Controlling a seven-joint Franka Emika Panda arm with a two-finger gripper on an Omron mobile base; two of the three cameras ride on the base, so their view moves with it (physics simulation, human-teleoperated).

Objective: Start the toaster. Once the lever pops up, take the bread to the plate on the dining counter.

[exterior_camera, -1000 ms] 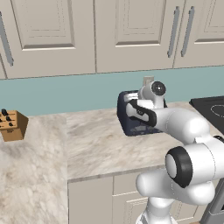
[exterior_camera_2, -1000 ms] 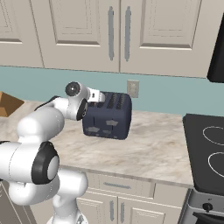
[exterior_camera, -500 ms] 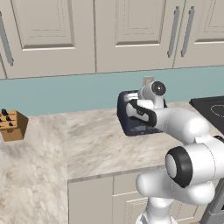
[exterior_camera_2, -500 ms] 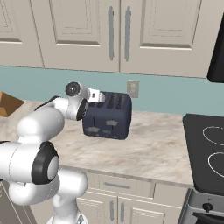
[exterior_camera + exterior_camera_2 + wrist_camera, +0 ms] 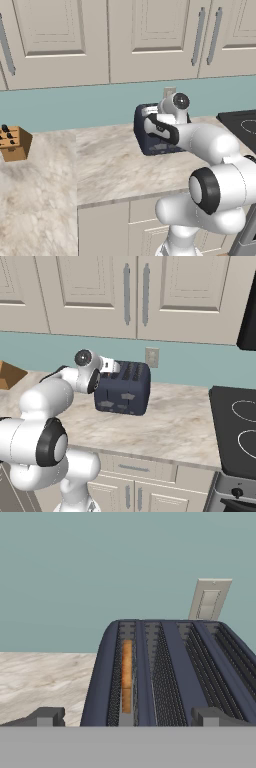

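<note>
Nothing moved; hand (image 5: 125, 717) wide open over toaster (image 5: 165, 672), bread (image 5: 126, 674) in slot.

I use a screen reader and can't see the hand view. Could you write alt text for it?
Looking along the top of a dark blue toaster, a slice of bread sits low in the leftmost of its four slots. The open pincer hangs at the toaster's near end, a fingertip on either side. Behind are a marbled counter, a teal wall and a wall outlet.
</note>
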